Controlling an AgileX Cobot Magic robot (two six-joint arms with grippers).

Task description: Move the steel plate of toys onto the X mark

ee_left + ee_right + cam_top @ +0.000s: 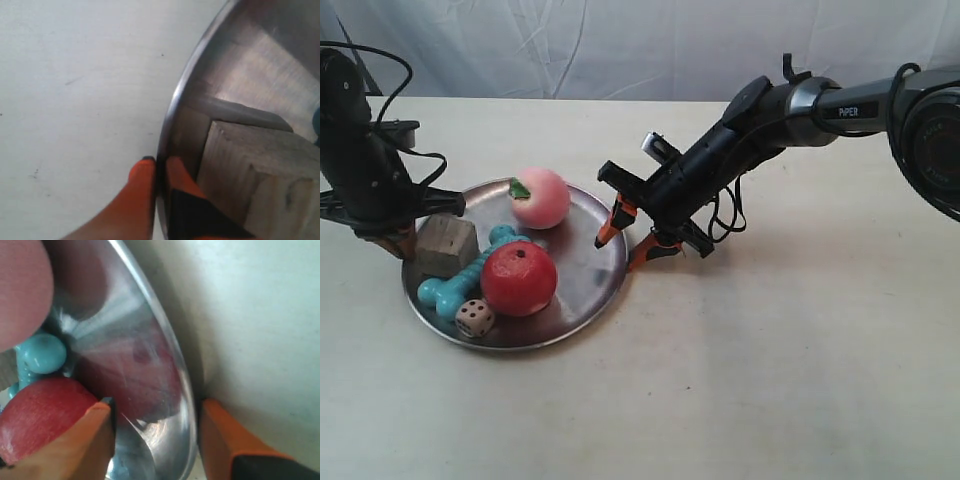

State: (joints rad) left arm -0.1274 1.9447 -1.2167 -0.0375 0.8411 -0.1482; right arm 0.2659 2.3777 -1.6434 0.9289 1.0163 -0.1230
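Note:
The steel plate (588,272) lies on the table holding the red apple (519,278), pink peach (541,198), wooden cube (446,245), turquoise dumbbell (455,288) and die (474,318). My left gripper (159,162) is shut on the plate's rim (172,107) beside the cube (250,170); in the exterior view it (395,240) is at the plate's left edge. My right gripper (156,405) is open and straddles the opposite rim (177,365), one finger inside near the apple (45,410), one outside. It (617,253) sits at the plate's right edge. No X mark shows.
The beige table (770,380) stretches to the right of and in front of the plate. A white cloth backdrop (620,45) hangs behind the table. Black cables trail from both arms.

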